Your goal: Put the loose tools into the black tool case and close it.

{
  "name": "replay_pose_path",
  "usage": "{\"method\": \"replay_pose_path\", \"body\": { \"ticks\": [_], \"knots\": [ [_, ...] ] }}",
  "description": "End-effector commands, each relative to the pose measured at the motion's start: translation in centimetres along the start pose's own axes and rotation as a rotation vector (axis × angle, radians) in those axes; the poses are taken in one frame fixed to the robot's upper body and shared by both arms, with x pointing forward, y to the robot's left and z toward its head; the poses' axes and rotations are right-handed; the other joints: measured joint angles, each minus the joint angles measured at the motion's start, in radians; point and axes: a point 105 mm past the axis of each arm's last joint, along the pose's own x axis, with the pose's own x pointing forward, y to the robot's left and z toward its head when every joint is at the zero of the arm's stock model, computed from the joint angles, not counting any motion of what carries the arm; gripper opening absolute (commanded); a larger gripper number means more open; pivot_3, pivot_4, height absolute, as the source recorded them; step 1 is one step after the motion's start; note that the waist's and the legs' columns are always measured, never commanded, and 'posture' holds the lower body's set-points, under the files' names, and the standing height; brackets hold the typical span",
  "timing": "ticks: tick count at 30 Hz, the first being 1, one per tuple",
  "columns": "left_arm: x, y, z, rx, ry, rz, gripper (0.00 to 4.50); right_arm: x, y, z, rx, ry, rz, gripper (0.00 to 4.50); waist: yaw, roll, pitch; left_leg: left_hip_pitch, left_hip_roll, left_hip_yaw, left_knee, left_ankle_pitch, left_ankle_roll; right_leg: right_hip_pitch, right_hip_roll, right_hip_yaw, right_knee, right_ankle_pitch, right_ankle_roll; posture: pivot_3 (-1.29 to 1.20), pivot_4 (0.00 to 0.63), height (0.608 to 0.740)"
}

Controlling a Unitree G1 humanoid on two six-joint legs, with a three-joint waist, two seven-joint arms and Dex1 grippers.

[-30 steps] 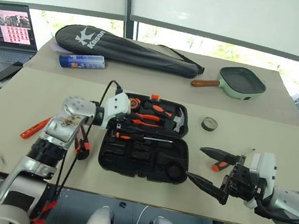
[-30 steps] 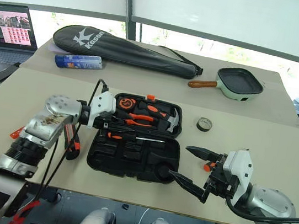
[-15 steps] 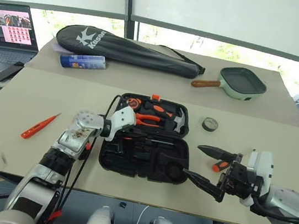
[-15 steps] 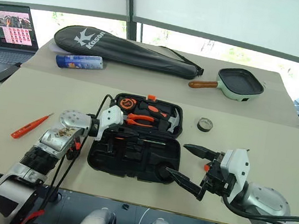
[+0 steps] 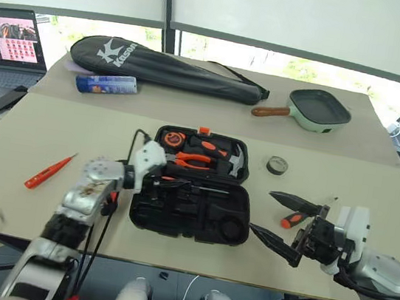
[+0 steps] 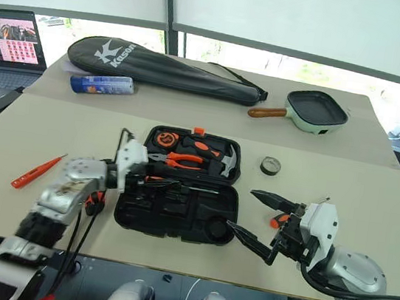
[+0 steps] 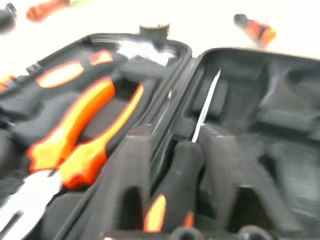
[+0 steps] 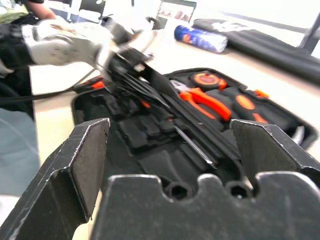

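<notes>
**Head views.** Found lying open at the centre of the near table (image 5: pixel 39 127): black tool case (image 5: pixel 190 219), lid half at 12 o'clock, tray half at 6 o'clock. Seen in the lid: orange-handled pliers (image 5: pixel 197 161) and hammer (image 5: pixel 237 164). Seen in the tray, just below the hinge line: seated screwdriver (image 5: pixel 202 188), lying across with its shaft toward 3 o'clock.

Located at the case's 9 o'clock edge, reaching over the handle end of that screwdriver: left gripper (image 5: pixel 162 182). Cannot tell whether open or closed, or whether in contact.

Located at 4 o'clock of the case, clear of it: right gripper (image 5: pixel 283 221), spread wide and holding nothing.

Outside the case, on the table:
- tester screwdriver (image 5: pixel 49 171), well apart at 9 o'clock
- tape roll (image 5: pixel 277 165), near at 2 o'clock
- loose screwdriver (image 5: pixel 294 219), at 3 o'clock, just beside the right gripper

On the far table, at 12 o'clock: racket bag (image 5: pixel 167 67), blue can (image 5: pixel 106 83), green pan (image 5: pixel 317 110). At 10 o'clock: laptop (image 5: pixel 8 33).

**Left wrist view.** Close over the hinge. Pliers in the lid on one side, seated screwdriver in its tray groove on the other. Blurred throughout; grip not readable.

**Right wrist view.** Own two black fingers (image 8: pixel 85 160) set far apart, nothing between them. Open case seen beyond, left gripper at its far edge.
</notes>
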Motion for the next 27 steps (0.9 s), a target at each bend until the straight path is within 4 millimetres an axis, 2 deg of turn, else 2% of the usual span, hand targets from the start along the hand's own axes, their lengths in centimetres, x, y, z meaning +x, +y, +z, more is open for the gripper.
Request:
{"method": "replay_pose_path", "body": {
  "ticks": [1,3,4,7,9,12,17,20,22,25,27],
  "knots": [
    [-4.6,0.8,2.1,0.057,-0.068,0.102,3.36,-1.0,-0.3,0.6,-0.081,-0.027,-0.005,4.5,-0.005,0.001,0.0,0.0,0.0,0.0,0.0,0.0,0.0,0.0,0.0,0.0,0.0,0.0,0.0,0.0,0.15,0.74],
    [-7.1,0.6,1.7,0.063,-0.05,0.155,4.11,-1.4,-0.4,0.0,-0.075,0.0,-0.011,4.5,-0.007,0.001,0.001,0.002,0.0,-0.001,-0.001,0.0,0.0,0.001,-0.001,0.0,0.0,0.0,0.0,0.0,0.15,0.74],
    [-8.2,-0.1,1.8,0.077,-0.058,0.145,4.41,-1.8,-0.6,-0.2,-0.075,0.011,-0.03,4.5,-0.007,0.001,0.001,0.003,0.0,-0.001,-0.001,0.0,0.0,0.002,-0.002,0.0,0.0,0.0,0.0,0.0,0.15,0.74],
    [-10.4,-1.7,1.7,0.087,-0.044,0.125,4.41,-4.0,-1.0,-1.2,-0.047,0.065,-0.1,4.5,0.0,0.002,0.001,0.003,0.0,0.0,-0.001,0.0,0.0,0.002,-0.004,0.0,-0.001,0.0,0.0,0.0,0.15,0.74],
    [-11.8,-2.6,1.4,0.053,-0.023,0.121,4.41,-6.2,-1.0,-2.1,-0.019,0.116,-0.167,4.5,0.01,0.001,0.001,0.003,0.0,0.0,-0.001,-0.001,0.001,0.003,-0.005,-0.001,-0.001,-0.001,0.001,0.0,0.15,0.74],
    [-13.6,-3.7,0.2,0.028,0.036,0.116,4.41,-10.6,-0.7,-3.8,0.004,0.217,-0.304,4.5,0.018,0.002,0.001,0.003,0.0,0.001,-0.001,-0.001,0.001,0.003,-0.006,-0.001,-0.002,-0.002,0.0,0.0,0.15,0.74],
    [-14.5,-4.0,-1.2,0.005,0.046,0.129,4.41,-14.6,0.6,-5.7,0.032,0.307,-0.448,4.5,0.015,0.003,0.001,0.005,0.002,0.001,-0.003,-0.001,0.001,0.003,-0.006,0.0,-0.002,-0.009,-0.008,0.0,0.15,0.74],
    [-13.9,-4.7,-1.7,0.0,0.028,0.103,4.41,-14.2,0.8,-5.5,0.03,0.296,-0.461,4.5,0.007,0.006,0.0,0.007,0.002,0.002,-0.006,-0.001,0.001,0.003,-0.006,0.002,-0.002,-0.008,-0.008,0.0,0.15,0.74],
    [-13.4,-4.3,-1.2,0.016,0.008,0.105,4.41,-13.1,-1.5,-4.9,0.07,0.309,-0.571,4.5,-0.001,0.007,0.0,0.008,0.002,0.003,-0.007,-0.001,0.001,0.003,-0.006,0.004,-0.002,-0.009,-0.009,0.0,0.15,0.74],
    [-12.6,-3.8,-0.5,0.022,-0.02,0.097,4.41,-11.8,-3.9,-5.3,0.177,0.402,-0.684,4.5,-0.01,0.007,0.0,0.008,0.002,0.004,-0.007,-0.001,0.001,0.002,-0.006,0.006,-0.002,-0.008,-0.009,0.0,0.15,0.74],
    [-11.3,-4.3,0.8,0.044,-0.057,0.009,4.41,-8.7,-5.8,-4.7,0.32,0.39,-0.676,4.5,-0.013,0.007,0.0,0.009,0.002,0.004,-0.007,-0.001,0.001,0.002,-0.006,0.007,-0.001,-0.007,-0.009,0.0,0.15,0.74]
  ]
}}
